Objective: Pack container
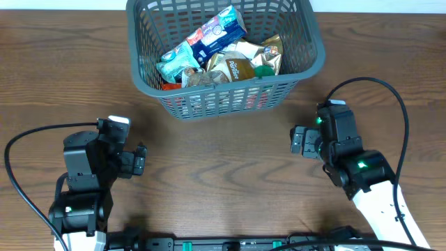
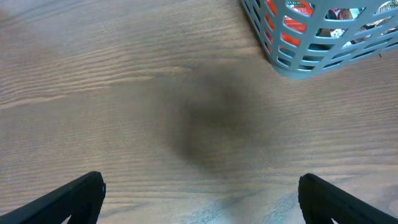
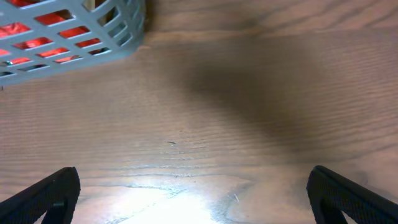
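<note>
Spread wide and pinching nothing, the left pincer shows its two dark fingertips far apart above bare wood. The right pincer is spread the same way and is also empty.

The container stands at the far middle of the counter, turned slightly askew, with its grey lattice walls upright. Several packets lie heaped in it. A blue-and-white packet lies slantwise on top, a teal packet sits toward the left wall, and a brown-and-gold packet rests near the front. Something red shows through the slots low in the front wall, and both wrist views catch it behind a corner of the lattice.

Both pincers sit well clear of the container, on the near side of the counter. The left one is off its near-left corner and the right one off its near-right corner, and they face each other across open wood. A black cable arcs over the right arm, and another cable loops out beside the left arm.
</note>
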Motion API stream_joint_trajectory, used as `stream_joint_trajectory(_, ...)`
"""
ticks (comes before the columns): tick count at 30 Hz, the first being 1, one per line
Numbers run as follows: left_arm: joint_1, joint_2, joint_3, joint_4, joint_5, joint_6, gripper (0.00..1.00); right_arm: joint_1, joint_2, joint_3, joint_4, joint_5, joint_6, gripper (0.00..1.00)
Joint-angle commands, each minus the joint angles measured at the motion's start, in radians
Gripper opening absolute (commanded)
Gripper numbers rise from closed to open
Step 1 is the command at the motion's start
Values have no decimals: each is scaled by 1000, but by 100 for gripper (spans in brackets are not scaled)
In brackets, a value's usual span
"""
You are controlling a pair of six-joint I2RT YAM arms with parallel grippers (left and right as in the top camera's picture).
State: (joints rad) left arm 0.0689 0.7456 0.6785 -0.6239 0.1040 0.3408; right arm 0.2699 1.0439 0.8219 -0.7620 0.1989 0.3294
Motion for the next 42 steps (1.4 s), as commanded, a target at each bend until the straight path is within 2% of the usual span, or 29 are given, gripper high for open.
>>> stream_joint_trajectory(1, -4, 5, -2, 0, -8, 6, 99, -37, -64, -38, 0, -7, -14, 99)
stream_joint_trajectory(4, -4, 5, -2, 0, -9, 6, 98, -75, -193, -128, 31, -25, -58, 99)
stream_joint_trajectory(11, -4, 5, -2, 0, -9, 6, 98, -176, -679, -420, 117, -95, -73, 99)
stream_joint_trajectory(14, -4, 5, -2, 0, -8, 6, 99, -221, -829, -506, 150, -143, -72, 99)
stream_joint_trajectory(16, -4, 5, -2, 0, -9, 6, 99, -230, -871, -552, 251, -153, -73, 99)
stream_joint_trajectory(19, -4, 5, -2, 0, -9, 6, 99, -224, -895, -629, 505, -152, -116, 99)
stream_joint_trajectory(22, -4, 5, -2, 0, -8, 6, 99, -207, -904, -714, 770, -151, -227, 99)
stream_joint_trajectory(25, -4, 5, -2, 0, -9, 6, 99, -199, -929, -779, 906, -150, -303, 99)
stream_joint_trajectory(28, -4, 5, -2, 0, -8, 6, 98, -199, -984, -819, 905, -142, -313, 99)
stream_joint_trajectory(31, -4, 5, -2, 0, -9, 6, 99, -200, -1042, -817, 799, -135, -312, 99)
stream_joint_trajectory(37, -4, 5, -2, 0, -8, 6, 99, -199, -1039, -817, 687, -151, -312, 99)
stream_joint_trajectory(42, -4, 5, -2, 0, -8, 6, 98, -199, -1039, -817, 687, -161, -335, 99)
